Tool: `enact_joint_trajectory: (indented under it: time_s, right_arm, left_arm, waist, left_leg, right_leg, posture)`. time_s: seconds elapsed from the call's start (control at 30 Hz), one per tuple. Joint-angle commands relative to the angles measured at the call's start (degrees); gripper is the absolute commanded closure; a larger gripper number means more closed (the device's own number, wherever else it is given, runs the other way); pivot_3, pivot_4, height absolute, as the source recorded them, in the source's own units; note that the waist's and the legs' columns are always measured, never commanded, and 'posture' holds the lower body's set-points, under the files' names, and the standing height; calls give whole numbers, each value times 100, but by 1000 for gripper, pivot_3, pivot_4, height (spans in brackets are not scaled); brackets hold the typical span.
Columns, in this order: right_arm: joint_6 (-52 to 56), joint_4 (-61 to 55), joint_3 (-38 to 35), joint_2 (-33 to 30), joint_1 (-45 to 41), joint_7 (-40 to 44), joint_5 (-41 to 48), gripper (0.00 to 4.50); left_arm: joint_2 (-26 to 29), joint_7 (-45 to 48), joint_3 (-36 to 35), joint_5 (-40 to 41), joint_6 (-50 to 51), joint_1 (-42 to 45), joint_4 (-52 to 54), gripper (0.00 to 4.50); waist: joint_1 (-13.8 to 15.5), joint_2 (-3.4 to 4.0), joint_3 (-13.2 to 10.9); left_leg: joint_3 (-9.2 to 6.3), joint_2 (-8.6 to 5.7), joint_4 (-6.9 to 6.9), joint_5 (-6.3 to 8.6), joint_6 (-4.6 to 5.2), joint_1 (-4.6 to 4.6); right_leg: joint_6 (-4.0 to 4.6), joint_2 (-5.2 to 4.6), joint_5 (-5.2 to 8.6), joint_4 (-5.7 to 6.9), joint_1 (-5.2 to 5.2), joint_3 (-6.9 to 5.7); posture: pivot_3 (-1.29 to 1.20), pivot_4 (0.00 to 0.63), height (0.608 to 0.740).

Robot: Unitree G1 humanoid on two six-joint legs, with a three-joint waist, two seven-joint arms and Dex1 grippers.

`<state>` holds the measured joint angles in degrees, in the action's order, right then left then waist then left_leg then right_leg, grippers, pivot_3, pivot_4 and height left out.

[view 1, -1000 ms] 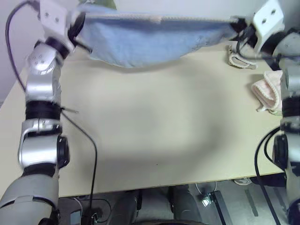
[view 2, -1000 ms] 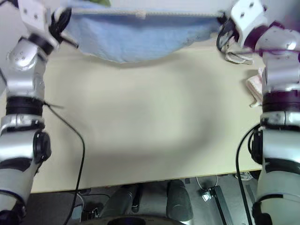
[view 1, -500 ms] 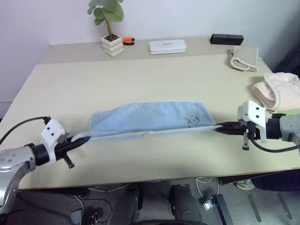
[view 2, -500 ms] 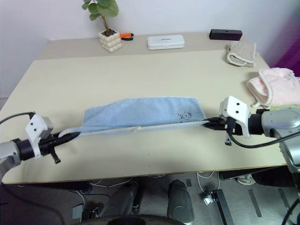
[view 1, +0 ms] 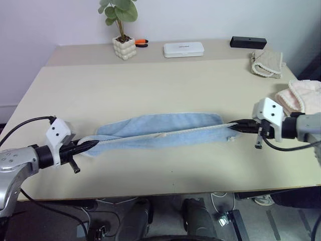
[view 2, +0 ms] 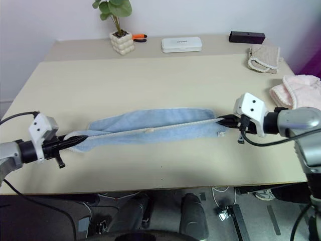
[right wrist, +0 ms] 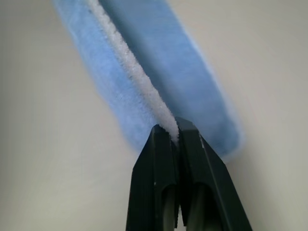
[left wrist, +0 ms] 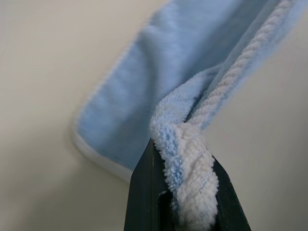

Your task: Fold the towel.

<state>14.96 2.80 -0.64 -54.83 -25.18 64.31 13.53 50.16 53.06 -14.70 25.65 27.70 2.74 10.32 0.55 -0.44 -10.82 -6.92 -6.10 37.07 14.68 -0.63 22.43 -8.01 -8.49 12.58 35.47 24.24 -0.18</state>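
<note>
On my left I have the left gripper (view 1: 93, 144) low over the near part of the surface (view 1: 165, 83), its jaws clamped tight on one end of the towel (view 1: 160, 130); in the left wrist view the whitish stitched edge (left wrist: 226, 89) is bunched and twisted like a rope where it comes out of the black fingers (left wrist: 144, 192). From there the towel runs as a long, narrow, light blue band across the middle of the surface toward my right, most of it lying flat on the tabletop, with the pale edge stretched in a line along it and a small white loop tag (view 1: 160, 134) about halfway. The two held ends sit just above the surface. At the far end the right gripper (view 1: 235, 125) has its jaws closed on the other end of that edge; the right wrist view shows the white edge (right wrist: 139, 82) pinched between the two fingers (right wrist: 156, 163), with blue cloth spreading to both sides of it. Along the back of the surface, I see a small plant in a white pot (view 1: 124, 45), an orange item (view 1: 142, 42) just beside it, a flat white case (view 1: 183, 49), a black box (view 1: 248, 41) and a beige cloth (view 1: 266, 63). A pink towel (view 1: 300, 96) lies at the right edge of the surface, near my right wrist.
</note>
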Motion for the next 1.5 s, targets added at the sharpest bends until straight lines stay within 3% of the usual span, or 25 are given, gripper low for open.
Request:
enact_joint_trajectory:
  time_s: [0.03,0.27,0.47,0.5,0.57,0.73,0.77,0.9,1.13,1.27,1.4,1.5]
  right_arm:
    - [-491,864,297,269,-645,-167,-479,4486]
    - [-1427,2746,746,1026,-1727,-379,-1061,4486]
    - [-1790,3444,769,1260,-2030,-461,-1236,4486]
    - [-1797,3475,756,1270,-2036,-434,-1234,3921]
    - [-1765,3466,696,1264,-2022,-422,-1198,3198]
    - [-1821,3443,586,1220,-1969,-658,-1241,704]
    - [-1817,3398,569,1211,-1936,-668,-1233,296]
    - [-1694,3132,422,1208,-1766,-807,-1178,296]
    - [-1570,2880,245,1237,-1526,-1259,-1247,296]
    - [-1437,2582,178,1227,-1351,-1307,-1178,296]
    - [-1294,2208,94,1174,-1096,-1322,-1118,296]
    - [-1202,2043,75,1226,-987,-1368,-1117,296]
  left_arm:
    - [-81,-80,305,-345,-224,455,-694,4500]
    - [-421,-147,671,-687,-589,1099,-1755,4500]
    - [-638,-226,559,-577,-475,1238,-1925,4500]
    - [-654,-216,525,-519,-423,1226,-1894,3860]
    - [-656,-237,419,-405,-292,1165,-1784,3129]
    - [-750,-476,20,-52,88,1160,-1674,603]
    - [-786,-529,-87,60,208,1193,-1664,584]
    - [-980,-736,-597,748,918,1284,-1508,584]
    - [-1374,-2041,-874,245,468,1532,-2080,584]
    - [-1376,-1722,-1137,602,364,1384,-1843,584]
    - [-624,-448,-753,347,-39,700,-1413,584]
    - [-275,1,-384,61,-383,597,-1491,584]
  waist:
    - [-15,-1,0]
    - [-131,-1,0]
    - [-141,-1,0]
    - [-141,0,0]
    - [-145,0,0]
    - [-153,0,0]
    - [-153,0,0]
    - [-153,0,0]
    - [-136,0,0]
    - [-152,-2,0]
    - [-179,-1,0]
    - [-144,1,0]
  left_leg:
    - [0,0,-2,-1,0,2]
    - [4,-2,-9,-4,-8,7]
    - [2,-3,-9,-2,-5,7]
    - [1,-3,-8,-1,-4,7]
    - [0,-3,-8,0,-2,6]
    - [-1,-2,-9,1,-1,6]
    - [-1,-2,-9,0,-1,7]
    - [-1,-3,-7,1,-1,7]
    - [-1,-4,-5,0,-3,5]
    - [-1,-3,-5,-3,-7,6]
    - [5,-2,-8,-2,-7,6]
    - [11,-2,-11,1,-1,5]
  right_leg:
    - [-2,0,-2,0,5,0]
    - [-11,-2,-8,-3,14,2]
    - [-12,-1,-8,0,16,3]
    - [-12,-1,-8,1,16,3]
    - [-12,-1,-9,2,16,3]
    - [-12,0,-9,5,19,3]
    - [-12,0,-9,5,19,3]
    - [-13,0,-9,7,19,3]
    - [-12,-1,-10,11,18,4]
    - [-12,0,-11,9,18,4]
    - [-12,0,-11,5,19,9]
    - [-12,0,-10,7,22,13]
  posture:
    - [0,150,740]
    - [0,150,740]
    - [0,150,740]
    - [0,150,740]
    - [0,150,740]
    - [0,150,740]
    - [0,150,740]
    - [0,150,740]
    - [0,150,740]
    - [0,150,740]
    - [0,150,740]
    - [0,150,740]
